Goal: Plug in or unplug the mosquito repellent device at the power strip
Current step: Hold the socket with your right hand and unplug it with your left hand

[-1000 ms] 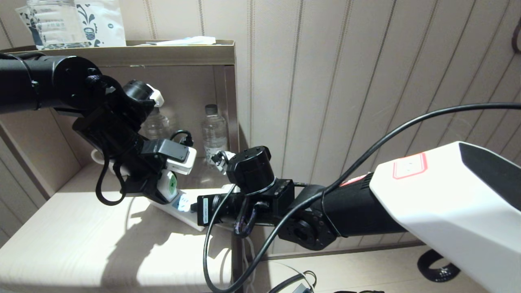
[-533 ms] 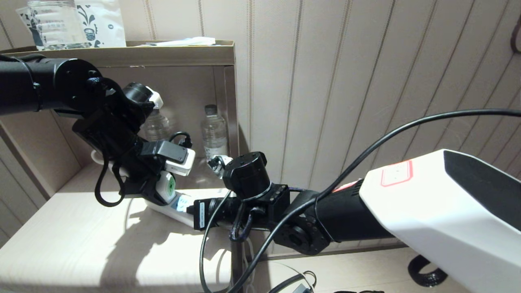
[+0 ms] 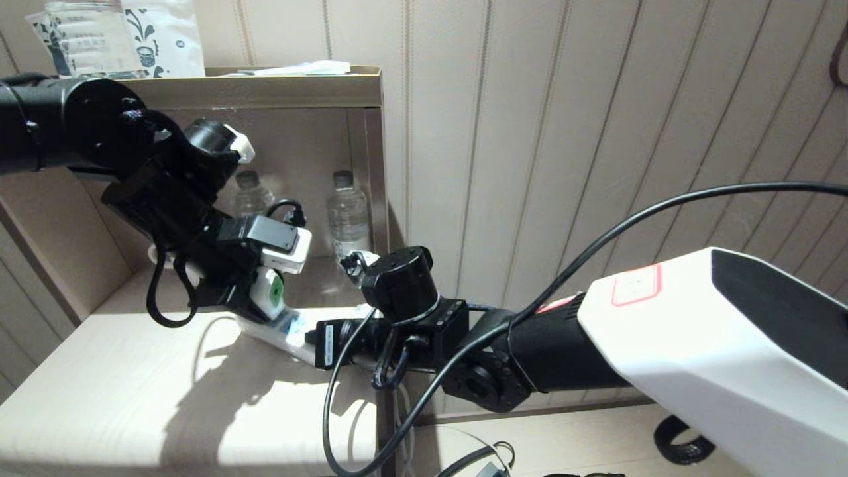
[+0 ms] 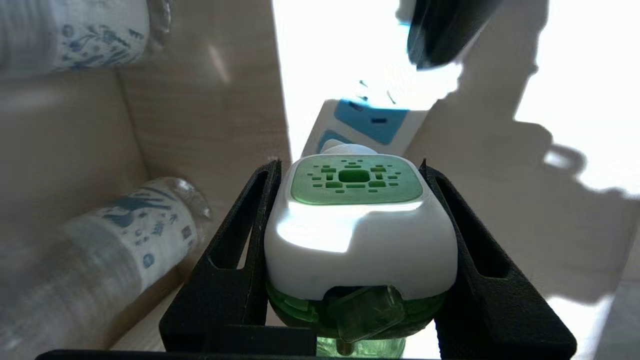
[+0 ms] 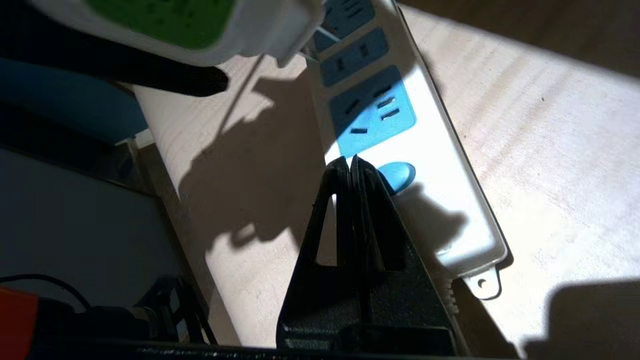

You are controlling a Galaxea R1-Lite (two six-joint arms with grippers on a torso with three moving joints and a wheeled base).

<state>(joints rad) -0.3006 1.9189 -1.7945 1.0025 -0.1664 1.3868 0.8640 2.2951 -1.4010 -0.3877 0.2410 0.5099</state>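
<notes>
Holding the mosquito repellent device [image 4: 359, 225] by its white head, our left tool [image 4: 350, 250] has its two black fingers [image 4: 245, 235] pressed to either side of it, about half open around its width. The device sits just above the far sockets of the power strip [image 5: 400, 150], which lies flat on the counter [image 3: 119, 397]; from these views we cannot tell whether its prongs are still partly seated or already clear. Our right tool [image 5: 352, 165] has its fingers closed together on nothing, their tips pressing down on the power strip beside the blue button [image 5: 400, 172], near the end away from the device. We judge this as the pulling-out or seating step, with the right arm bracing the strip. The next move calls for a straight motion along the socket axis, without tilting, while the strip stays pinned.
</notes>
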